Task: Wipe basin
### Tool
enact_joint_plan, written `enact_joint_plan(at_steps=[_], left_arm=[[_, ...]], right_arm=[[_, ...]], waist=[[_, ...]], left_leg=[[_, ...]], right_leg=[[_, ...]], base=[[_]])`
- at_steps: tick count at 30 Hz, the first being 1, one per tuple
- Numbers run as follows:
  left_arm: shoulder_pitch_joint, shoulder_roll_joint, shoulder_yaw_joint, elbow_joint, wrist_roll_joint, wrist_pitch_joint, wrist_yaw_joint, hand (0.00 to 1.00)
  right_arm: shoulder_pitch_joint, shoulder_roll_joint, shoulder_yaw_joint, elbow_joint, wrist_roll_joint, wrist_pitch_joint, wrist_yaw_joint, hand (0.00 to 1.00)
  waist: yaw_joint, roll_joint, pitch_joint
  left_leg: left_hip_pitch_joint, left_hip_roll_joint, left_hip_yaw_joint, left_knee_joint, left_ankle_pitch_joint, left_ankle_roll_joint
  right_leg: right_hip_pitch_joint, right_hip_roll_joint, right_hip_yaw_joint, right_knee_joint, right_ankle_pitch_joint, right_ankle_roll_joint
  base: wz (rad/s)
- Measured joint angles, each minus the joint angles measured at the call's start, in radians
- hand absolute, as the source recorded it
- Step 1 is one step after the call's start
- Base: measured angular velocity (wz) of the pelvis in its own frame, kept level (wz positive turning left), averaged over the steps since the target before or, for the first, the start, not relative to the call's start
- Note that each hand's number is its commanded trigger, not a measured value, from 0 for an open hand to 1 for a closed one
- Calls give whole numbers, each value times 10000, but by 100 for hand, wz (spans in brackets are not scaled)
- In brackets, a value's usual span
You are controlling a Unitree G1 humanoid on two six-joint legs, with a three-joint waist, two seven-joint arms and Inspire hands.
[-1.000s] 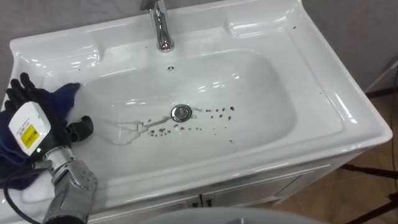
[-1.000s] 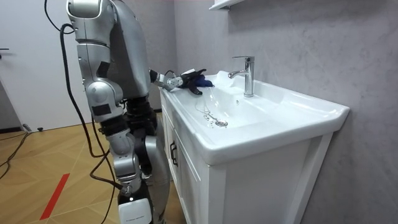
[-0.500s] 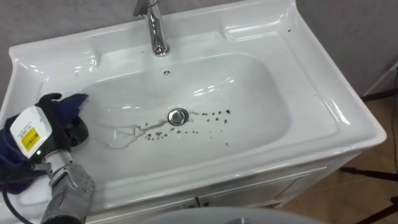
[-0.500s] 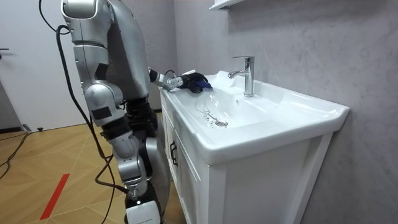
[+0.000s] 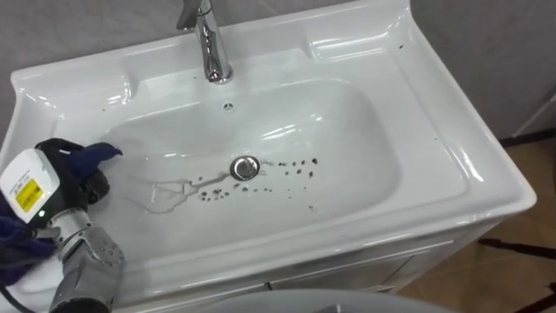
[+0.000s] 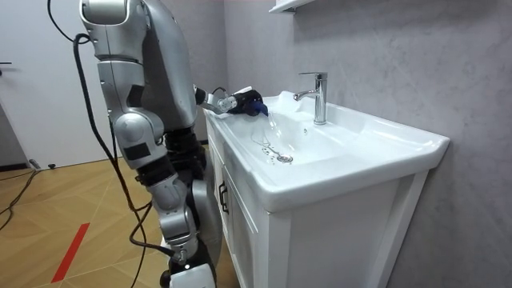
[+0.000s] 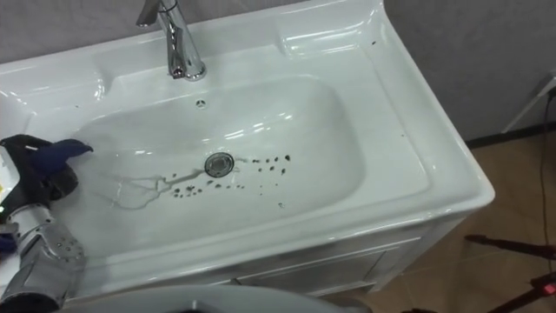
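Dark blue cloth is bunched in the left hand, which sits at the rim of the basin, well to the left of the drain. The fingers are curled tight round the cloth and grip it. One fold pokes out toward the bowl and more hangs below the wrist.

Judging by the bowl, the wiping looks barely begun. A thin outline of water lies between the hand and the drain. The chrome tap stands behind the drain. Dark specks scatter on both sides of the drain, most of them just to its right.

The next move, as I judge it, calls for bringing the cloth down the bowl's left wall. It should then sweep rightward over the drain and through the specks, pressed flat enough to lift them rather than push them about.
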Motion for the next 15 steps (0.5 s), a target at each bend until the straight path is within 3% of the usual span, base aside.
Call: enact_joint_plan(at_steps=[4, 15], left_arm=[[-77, -183, 223, 0, -367, -10, -24, 100], [-212, -185, 237, 9, -689, -15, -144, 100]], right_arm=[[-4, -18, -4, 5, -16, -4, -1, 0], [-141, -10, 2, 88, 7, -165, -239, 0]], waist=[[2, 0, 1], [-43, -16, 3]], left_leg=[[92, 0, 0, -91, 2, -2], [50, -3, -16, -84, 1, -2]], right_leg=[[22, 22, 74, 0, -1, 0], [-55, 2, 27, 17, -1, 1]], base=[[-3], [1]])
